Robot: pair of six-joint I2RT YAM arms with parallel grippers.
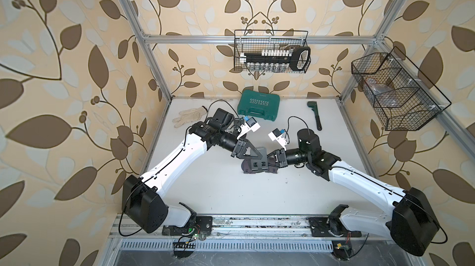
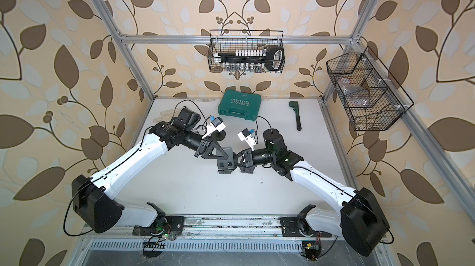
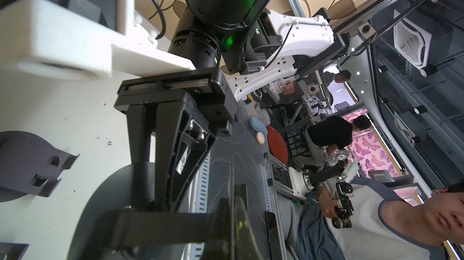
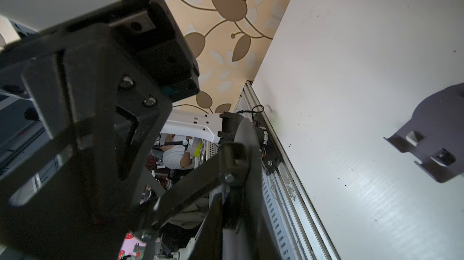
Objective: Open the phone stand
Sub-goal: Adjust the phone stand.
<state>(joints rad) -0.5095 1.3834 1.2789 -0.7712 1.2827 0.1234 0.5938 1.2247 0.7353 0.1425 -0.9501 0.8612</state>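
While the left gripper (image 1: 254, 154) and right gripper (image 1: 270, 160) are both clamped on the phone stand (image 1: 258, 165) at mid-table (well apart from the far green tool case (image 1: 258, 104)), grasping appears done, unfolding not yet.

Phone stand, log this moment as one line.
phone stand: held from both sides | left gripper: shut on it | right gripper: shut on it

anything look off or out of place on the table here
Nothing broken or spilled. A lone white glove lies limp near the far edge of the table, and a green wrench lies loose outside the closed tool case. A few dark specks dot the table.
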